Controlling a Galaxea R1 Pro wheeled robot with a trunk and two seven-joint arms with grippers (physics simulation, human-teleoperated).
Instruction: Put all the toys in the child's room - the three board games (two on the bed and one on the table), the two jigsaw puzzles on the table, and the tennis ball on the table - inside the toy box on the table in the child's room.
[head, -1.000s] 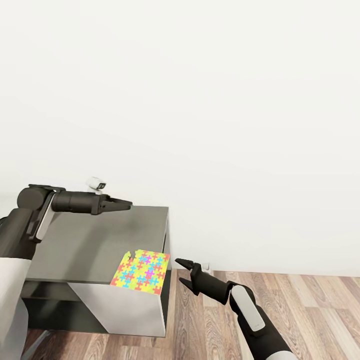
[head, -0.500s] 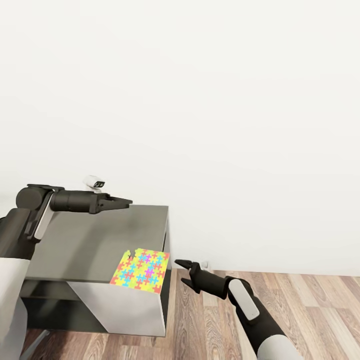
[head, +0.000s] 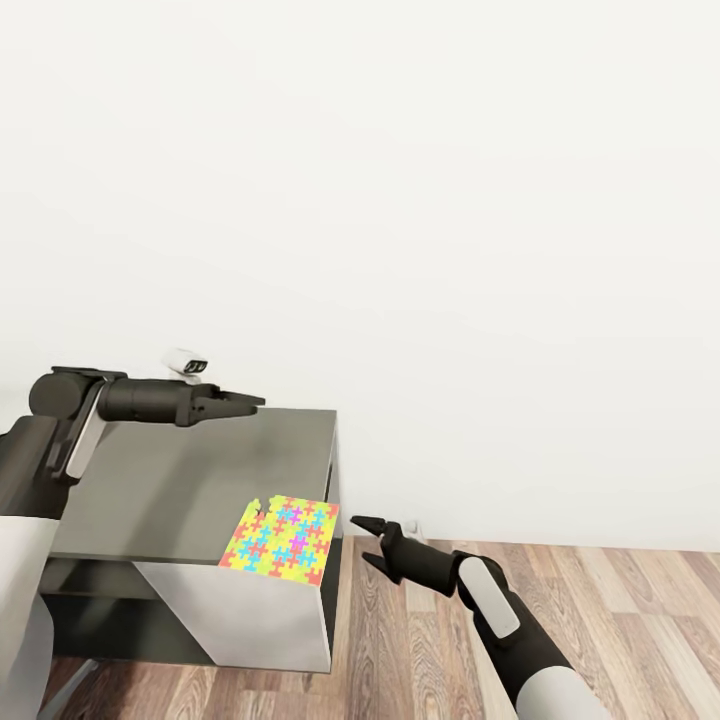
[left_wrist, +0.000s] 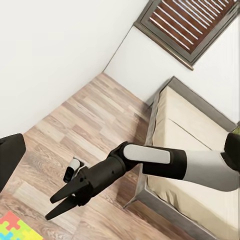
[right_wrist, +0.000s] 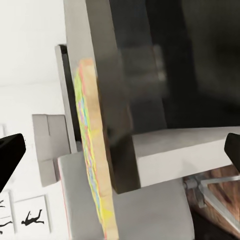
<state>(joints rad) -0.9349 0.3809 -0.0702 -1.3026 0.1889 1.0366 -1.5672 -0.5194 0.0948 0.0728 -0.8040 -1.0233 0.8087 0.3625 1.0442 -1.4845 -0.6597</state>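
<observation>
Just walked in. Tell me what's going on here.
The robot faces the end of the table, where a jigsaw puzzle lies at the near corner. The right gripper hangs open just off that edge, level with the puzzle but not touching it. The left gripper is held out above the far side of the table, holding nothing I can see.

Head camera looks down over the worktop (head: 190, 490) corner; both wrist cameras share its jigsaw puzzle (head: 281, 540), right one close.
</observation>
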